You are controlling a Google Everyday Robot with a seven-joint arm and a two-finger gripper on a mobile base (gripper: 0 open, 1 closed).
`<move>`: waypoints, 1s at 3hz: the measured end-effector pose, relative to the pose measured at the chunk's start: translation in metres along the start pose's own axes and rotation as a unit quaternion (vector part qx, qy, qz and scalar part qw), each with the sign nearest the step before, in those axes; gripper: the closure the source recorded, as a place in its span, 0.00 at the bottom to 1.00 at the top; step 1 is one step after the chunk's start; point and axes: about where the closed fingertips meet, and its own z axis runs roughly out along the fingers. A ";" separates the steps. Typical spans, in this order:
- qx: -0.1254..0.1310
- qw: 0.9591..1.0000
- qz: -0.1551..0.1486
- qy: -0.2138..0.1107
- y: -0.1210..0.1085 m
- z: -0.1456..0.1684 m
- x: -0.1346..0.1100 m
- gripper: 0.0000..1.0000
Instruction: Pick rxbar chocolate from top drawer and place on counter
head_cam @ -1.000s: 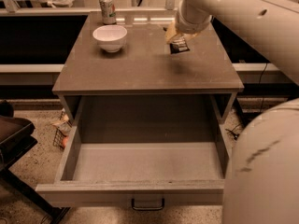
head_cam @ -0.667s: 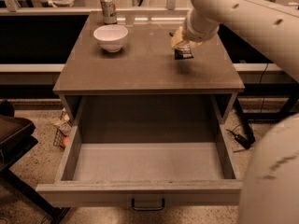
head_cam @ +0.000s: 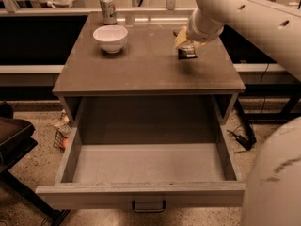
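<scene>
I am holding my gripper [head_cam: 185, 42] low over the far right of the counter [head_cam: 141, 69], the rxbar chocolate [head_cam: 187, 53] seemingly lying flat beneath it, and I am unable to tell whether I am gripping it.

I'd call this a lab or test bay, not a home: lone drawer-cabinet bench [head_cam: 141, 72] on a speckled floor [head_cam: 40, 157], loose cable [head_cam: 241, 139] lying on the ground, long pale ledge [head_cam: 28, 68] behind. Gripper [head_cam: 186, 45] hangs over the bench's right rear.
</scene>
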 end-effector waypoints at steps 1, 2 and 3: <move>0.000 1.000 -0.001 0.001 0.001 0.001 0.001 0.36; 0.000 1.000 -0.001 0.003 0.002 0.003 0.002 0.05; 0.000 1.000 -0.002 0.003 0.002 0.003 0.002 0.00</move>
